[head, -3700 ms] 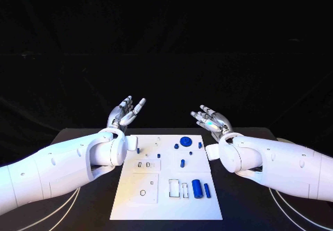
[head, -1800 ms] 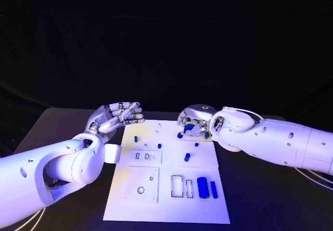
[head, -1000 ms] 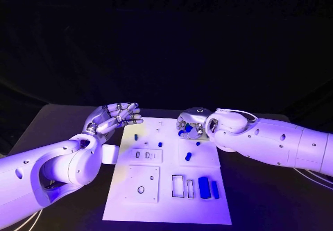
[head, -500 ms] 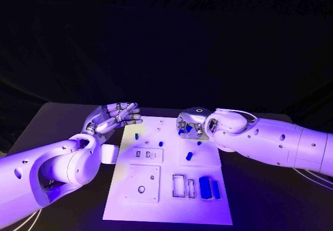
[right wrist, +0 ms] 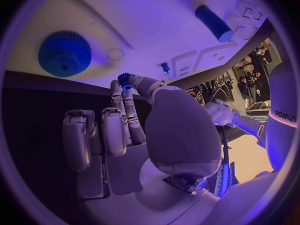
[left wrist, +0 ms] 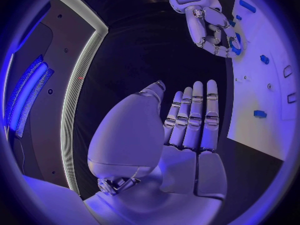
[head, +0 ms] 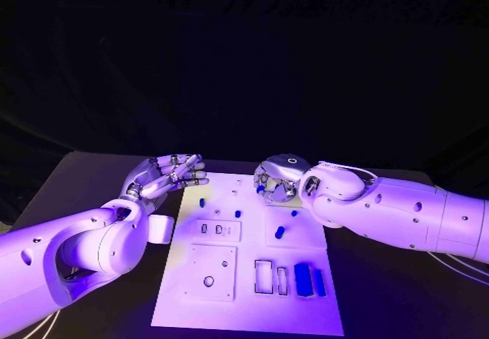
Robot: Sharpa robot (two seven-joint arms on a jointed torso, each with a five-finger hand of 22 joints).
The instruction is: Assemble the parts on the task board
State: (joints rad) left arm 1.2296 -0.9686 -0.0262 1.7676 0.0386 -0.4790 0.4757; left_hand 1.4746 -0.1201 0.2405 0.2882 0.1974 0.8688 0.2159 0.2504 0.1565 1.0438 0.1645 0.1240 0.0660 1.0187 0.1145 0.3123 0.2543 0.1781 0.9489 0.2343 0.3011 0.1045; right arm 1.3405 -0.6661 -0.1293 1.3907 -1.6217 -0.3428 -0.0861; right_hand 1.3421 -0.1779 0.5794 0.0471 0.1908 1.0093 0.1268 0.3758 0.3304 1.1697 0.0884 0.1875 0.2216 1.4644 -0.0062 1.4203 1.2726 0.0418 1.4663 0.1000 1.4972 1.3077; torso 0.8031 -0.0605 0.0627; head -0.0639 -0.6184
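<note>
The word "sharpa" is printed on the white right arm, seen in the right wrist view. No other writing can be read.

The board (head: 244,282) is a white plate lying flat on a black table (head: 82,176). Behind the table the room is dark.

The right hand (head: 275,182) is over the far end of the board. Its thumb and a finger pinch a small blue part (right wrist: 124,80). Its other fingers are curled in. A blue gear (right wrist: 64,53) lies on the board just beside that hand.

The left hand (head: 166,176) is up in the air beside the far left corner of the board. Its fingers are straight and close together, and it holds nothing.

More blue parts lie on the board. A small peg (head: 280,232) lies near the middle of the board. A thick blue bar (head: 302,278) and a thin one (head: 319,282) lie side by side near the board's right edge, next to two slots. Small blue bits (head: 237,212) stand nearer the far end.
</note>
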